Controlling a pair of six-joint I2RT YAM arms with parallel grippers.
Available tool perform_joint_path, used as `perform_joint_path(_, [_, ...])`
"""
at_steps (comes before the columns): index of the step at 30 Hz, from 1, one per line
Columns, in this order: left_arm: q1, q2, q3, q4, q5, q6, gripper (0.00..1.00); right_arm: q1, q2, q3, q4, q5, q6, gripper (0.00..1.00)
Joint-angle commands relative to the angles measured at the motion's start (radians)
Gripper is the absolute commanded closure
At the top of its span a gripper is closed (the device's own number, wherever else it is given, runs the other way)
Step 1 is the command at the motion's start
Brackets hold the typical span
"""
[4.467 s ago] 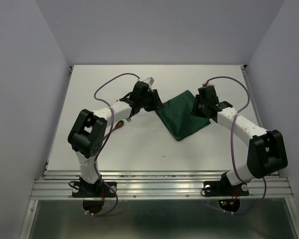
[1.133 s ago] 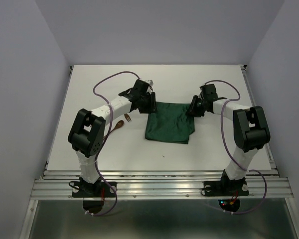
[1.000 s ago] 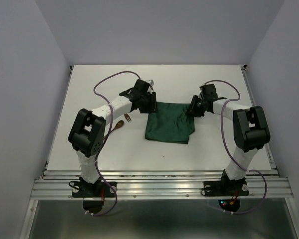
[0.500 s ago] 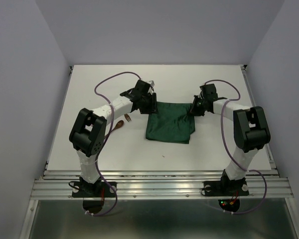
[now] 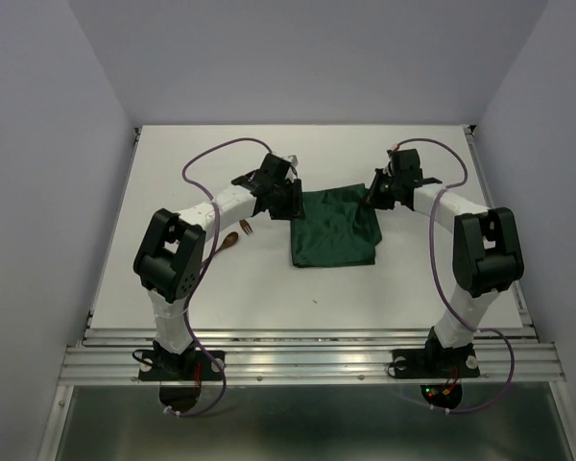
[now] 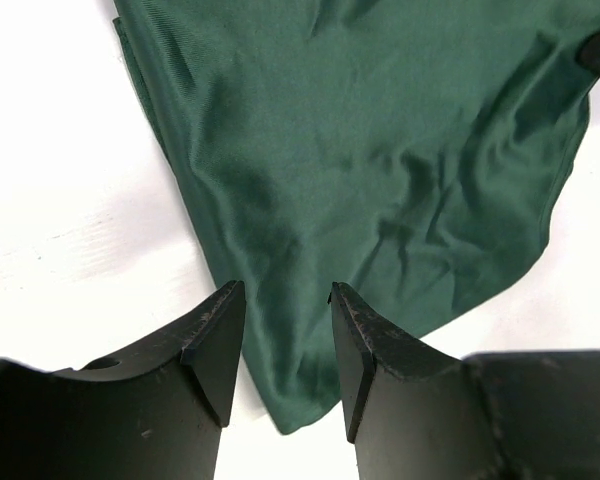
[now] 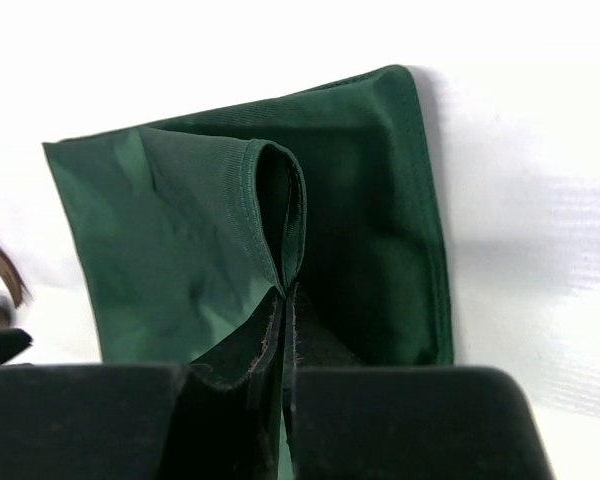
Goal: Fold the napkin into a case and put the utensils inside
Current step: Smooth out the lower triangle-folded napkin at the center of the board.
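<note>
The dark green napkin (image 5: pixel 334 230) lies folded on the white table. My left gripper (image 5: pixel 291 201) is open at its far left corner. In the left wrist view the fingers (image 6: pixel 218 330) stand apart on either side of the cloth corner (image 6: pixel 380 150) without clamping it. My right gripper (image 5: pixel 376 191) is shut on the napkin's far right edge. In the right wrist view it pinches a raised fold of cloth (image 7: pixel 180 220) at its tips (image 7: pixel 285 292). The wooden spoon (image 5: pixel 228 240) and fork (image 5: pixel 247 228) lie left of the napkin, under my left arm.
The white table (image 5: pixel 173 173) is enclosed by grey walls at the left, right and back. A metal rail (image 5: pixel 307 360) runs along the near edge by the arm bases. Purple cables loop above both arms.
My right gripper has moved toward the far side, taking the napkin's right edge with it. The cloth has shifted right and lies squarer. My left arm has moved a little.
</note>
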Motion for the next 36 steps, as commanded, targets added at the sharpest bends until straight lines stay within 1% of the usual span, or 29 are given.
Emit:
perform_joint_path(1, [-0.003, -0.02, 0.052, -0.01, -0.015, 0.022, 0.49, 0.001, -0.012, 0.07, 0.013, 0.031, -0.008, 0.99])
perform_joint_path(7, [-0.004, -0.017, 0.066, -0.02, -0.015, 0.032, 0.49, 0.001, 0.014, 0.125, -0.004, 0.048, -0.003, 0.99])
perform_joint_path(8, [-0.004, -0.016, 0.068, -0.022, -0.011, 0.033, 0.49, 0.001, 0.022, 0.133, -0.007, 0.064, -0.005, 0.98])
perform_joint_path(9, [-0.004, -0.014, 0.068, -0.023, -0.011, 0.033, 0.49, 0.001, 0.032, 0.151, -0.007, 0.073, -0.008, 0.94])
perform_joint_path(10, [-0.003, -0.008, 0.066, -0.023, -0.009, 0.032, 0.49, 0.001, 0.063, 0.16, -0.009, 0.093, -0.01, 0.88])
perform_joint_path(11, [-0.004, -0.006, 0.065, -0.025, -0.006, 0.03, 0.48, 0.001, 0.083, 0.174, -0.018, 0.131, -0.025, 0.86])
perform_joint_path(12, [-0.007, -0.008, 0.06, -0.025, 0.002, 0.029, 0.47, 0.001, 0.1, 0.209, -0.056, 0.148, -0.031, 0.78])
perform_joint_path(14, [-0.012, -0.014, 0.052, -0.029, 0.002, 0.028, 0.45, 0.001, 0.105, 0.22, -0.079, 0.194, -0.039, 0.63])
perform_joint_path(15, [-0.017, -0.025, 0.046, -0.03, -0.001, 0.028, 0.44, 0.001, 0.095, 0.203, -0.079, 0.212, -0.042, 0.52])
perform_joint_path(16, [-0.018, -0.031, 0.031, -0.03, -0.001, 0.027, 0.44, 0.001, 0.069, 0.193, -0.078, 0.246, -0.045, 0.48])
perform_joint_path(18, [-0.024, -0.04, 0.02, -0.03, -0.003, 0.027, 0.44, 0.001, 0.048, 0.176, -0.078, 0.309, -0.051, 0.48])
perform_joint_path(21, [-0.037, -0.04, 0.008, -0.03, 0.0, 0.027, 0.44, -0.045, 0.026, 0.133, -0.075, 0.328, -0.034, 0.5])
perform_joint_path(25, [-0.043, -0.033, 0.008, -0.03, 0.002, 0.022, 0.44, -0.074, 0.032, 0.093, -0.073, 0.289, -0.023, 0.5])
perform_joint_path(28, [-0.043, -0.032, 0.015, -0.03, 0.0, 0.022, 0.45, -0.074, 0.043, 0.062, -0.075, 0.269, -0.026, 0.5])
perform_joint_path(31, [-0.043, -0.031, 0.025, -0.031, 0.002, 0.024, 0.45, -0.074, 0.045, 0.025, -0.072, 0.26, -0.017, 0.54])
perform_joint_path(32, [-0.043, -0.031, 0.026, -0.031, 0.0, 0.024, 0.45, -0.074, 0.043, 0.016, -0.07, 0.225, -0.016, 0.54])
perform_joint_path(36, [-0.044, -0.032, 0.038, -0.034, 0.005, 0.027, 0.45, -0.074, 0.034, -0.048, -0.046, 0.168, -0.003, 0.6])
